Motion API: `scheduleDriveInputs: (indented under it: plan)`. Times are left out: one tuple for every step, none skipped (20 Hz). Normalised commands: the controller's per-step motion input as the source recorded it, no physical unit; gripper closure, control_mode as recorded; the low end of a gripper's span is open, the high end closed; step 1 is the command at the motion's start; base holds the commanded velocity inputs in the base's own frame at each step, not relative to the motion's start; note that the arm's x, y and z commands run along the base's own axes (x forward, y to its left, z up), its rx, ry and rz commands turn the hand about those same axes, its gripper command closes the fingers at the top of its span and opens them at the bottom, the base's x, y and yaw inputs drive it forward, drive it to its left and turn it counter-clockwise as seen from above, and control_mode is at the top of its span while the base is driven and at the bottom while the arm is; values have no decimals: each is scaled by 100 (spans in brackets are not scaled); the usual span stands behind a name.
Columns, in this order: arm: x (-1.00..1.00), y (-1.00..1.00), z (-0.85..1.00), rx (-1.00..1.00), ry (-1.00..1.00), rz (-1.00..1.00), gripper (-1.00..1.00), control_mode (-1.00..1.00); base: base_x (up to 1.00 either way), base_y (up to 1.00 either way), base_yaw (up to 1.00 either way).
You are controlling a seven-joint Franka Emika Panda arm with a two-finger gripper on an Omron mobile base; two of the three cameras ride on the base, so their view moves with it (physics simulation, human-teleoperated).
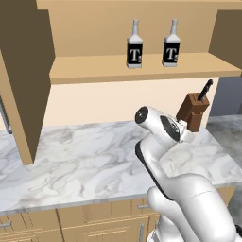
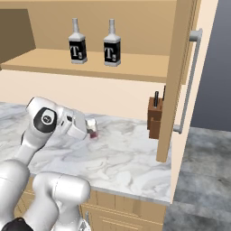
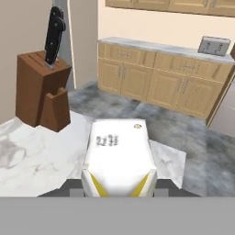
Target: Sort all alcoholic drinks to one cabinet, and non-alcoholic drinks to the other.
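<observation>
On the wide cabinet's shelf (image 1: 142,71) both "T" bottles (image 1: 134,47) stand sorted together, while the tool (image 2: 92,131), low over the bench (image 1: 85,160), grips a white carton (image 3: 120,156).

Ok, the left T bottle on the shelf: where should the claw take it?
Grip the squarish body of the left T bottle, coming in level from the open front of the shelf. It stands upright, apart from its twin, and its flat sides probably hold better than the slim neck.
</observation>
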Motion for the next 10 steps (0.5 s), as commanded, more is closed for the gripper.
scheduleDriveInputs:
  plan:
    - [-68, 0, 32, -2, 0, 0, 100, -100, 0, 0, 0]
    - [-68, 0, 29, -2, 0, 0, 100, -100, 0, 0, 0]
    - [-65, 0, 25, -2, 0, 0, 100, -100, 0, 0, 0]
    - [-65, 0, 26, -2, 0, 0, 100, -100, 0, 0, 0]
    - [-65, 0, 25, -1, 0, 0, 100, -100, 0, 0, 0]
    - [-66, 0, 26, -1, 0, 0, 100, -100, 0, 0, 0]
    - [-62, 0, 23, 0, 0, 0, 100, -100, 0, 0, 0]
    - [-61, 0, 26, -1, 0, 0, 100, -100, 0, 0, 0]
    - [-58, 0, 26, -1, 0, 0, 100, -100, 0, 0, 0]
    - [-54, 0, 29, -2, 0, 0, 100, -100, 0, 0, 0]
